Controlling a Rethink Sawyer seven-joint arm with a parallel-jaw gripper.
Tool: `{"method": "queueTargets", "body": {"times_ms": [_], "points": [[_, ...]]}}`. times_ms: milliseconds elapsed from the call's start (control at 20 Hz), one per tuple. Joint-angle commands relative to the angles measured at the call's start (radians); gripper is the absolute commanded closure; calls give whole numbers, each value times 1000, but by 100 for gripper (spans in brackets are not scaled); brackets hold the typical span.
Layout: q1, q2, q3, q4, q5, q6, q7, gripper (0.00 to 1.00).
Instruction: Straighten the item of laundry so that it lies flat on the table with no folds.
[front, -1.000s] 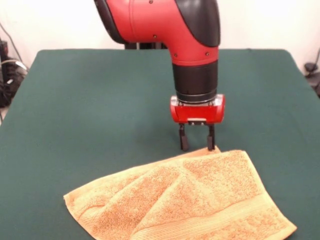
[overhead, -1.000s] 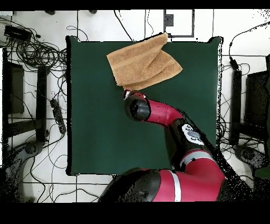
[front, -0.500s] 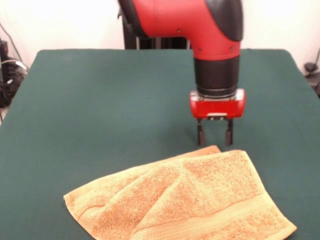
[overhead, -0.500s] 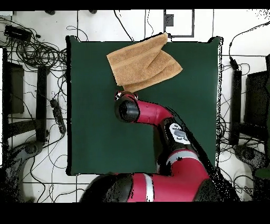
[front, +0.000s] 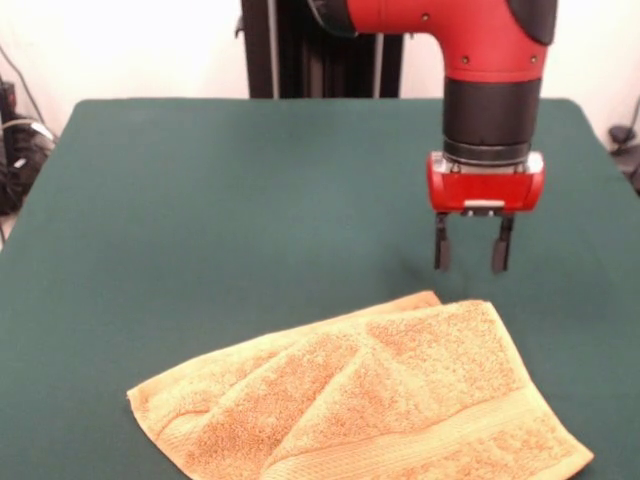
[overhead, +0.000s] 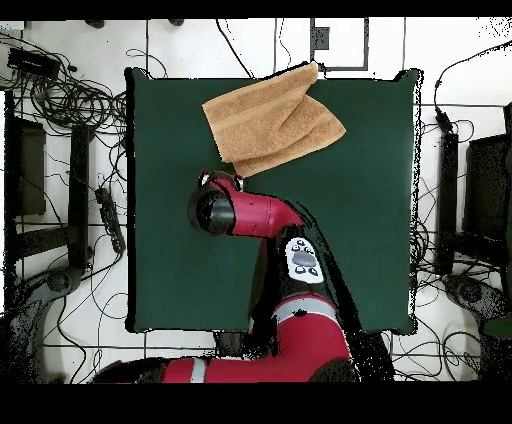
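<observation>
A: One towel (front: 375, 400), orange-tan, on the green table (front: 200, 200). In the front view it sits at the table's near edge, right of centre, and its lowest part runs out of frame. In the overhead view (overhead: 272, 118) one corner pokes just past that same table edge.

B: Flat?

A: No. Folded over itself, with a diagonal ridge across the middle and a second layer peeking out along the far side. A woven band runs near the front edge.

B: Gripper?

A: The gripper (front: 470, 245) hangs above bare cloth, clear of the towel, just beyond the towel's far right corner. The two dark fingers (front: 441, 245) are apart with a plain gap between them and nothing held.

B: Arm?

A: The red arm (overhead: 255, 213) reaches across the table in the overhead view, wrist near the towel's corner, not touching.
</observation>
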Motion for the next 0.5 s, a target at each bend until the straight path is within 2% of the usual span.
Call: {"method": "queueTargets", "body": {"times_ms": [50,150,300,500], "points": [[90,135,-139,-40,164,-97,341,0],[41,152,-110,-46,148,-115,289,0],[24,147,-117,-66,139,-107,229,0],[-19,166,-68,-105,120,-94,178,0]]}}
